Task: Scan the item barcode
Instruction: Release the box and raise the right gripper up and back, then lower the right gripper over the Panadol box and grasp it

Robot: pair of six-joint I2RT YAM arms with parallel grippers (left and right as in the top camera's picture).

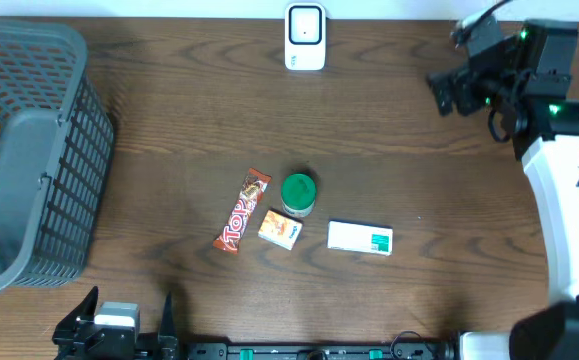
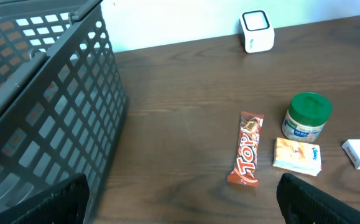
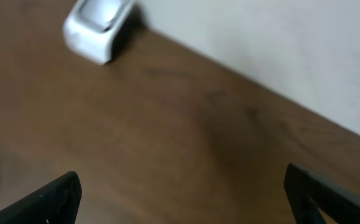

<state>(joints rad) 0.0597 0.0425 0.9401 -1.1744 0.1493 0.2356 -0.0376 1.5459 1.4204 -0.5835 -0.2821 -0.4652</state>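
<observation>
Top chocolate bar (image 1: 242, 210), green-lidded jar (image 1: 298, 193), orange packet (image 1: 280, 230) and white box (image 1: 360, 238) lie together midway on the surface (image 1: 169, 130), well apart from both spread grippers: left gripper (image 1: 127, 308) at the near edge, right gripper (image 1: 439, 93) at the far edge, right of the scanner (image 1: 305, 37).
</observation>
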